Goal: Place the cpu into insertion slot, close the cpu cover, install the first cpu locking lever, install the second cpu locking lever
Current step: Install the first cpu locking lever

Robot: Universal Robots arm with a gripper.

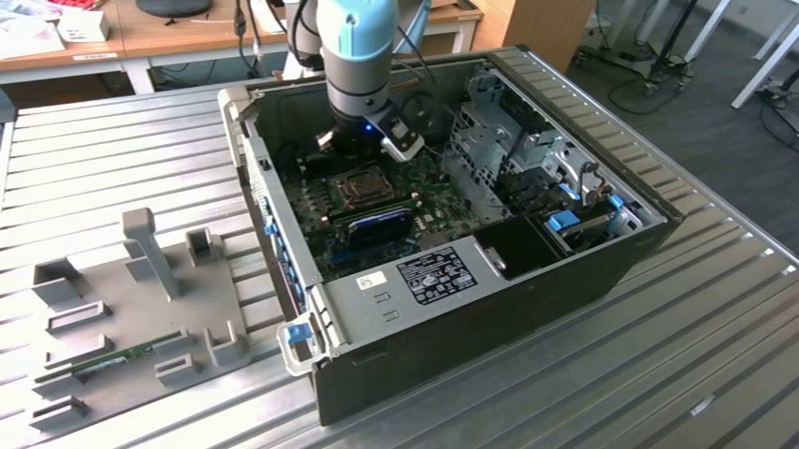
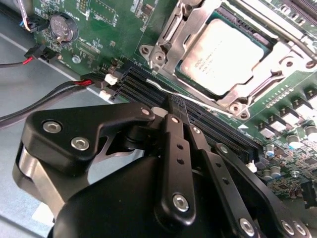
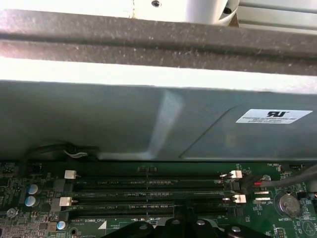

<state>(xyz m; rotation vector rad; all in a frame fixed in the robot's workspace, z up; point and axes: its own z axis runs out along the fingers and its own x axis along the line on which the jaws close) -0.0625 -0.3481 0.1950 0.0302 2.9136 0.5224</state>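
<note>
Cpu (image 2: 225,58) seated under cover (image 2: 171,37) | gripper (image 2: 174,106) apparently closed, empty, above memory slots (image 3: 148,193) | we'd press levers squarely.

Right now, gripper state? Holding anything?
Gripper: shut, holding nothing, fingertips over the black memory slots beside the cpu, which sits in the insertion slot.

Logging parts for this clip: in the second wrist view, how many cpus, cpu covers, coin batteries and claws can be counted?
cpu: 1
cpu cover: 1
coin battery: 1
claw: 1
Total: 4
</note>
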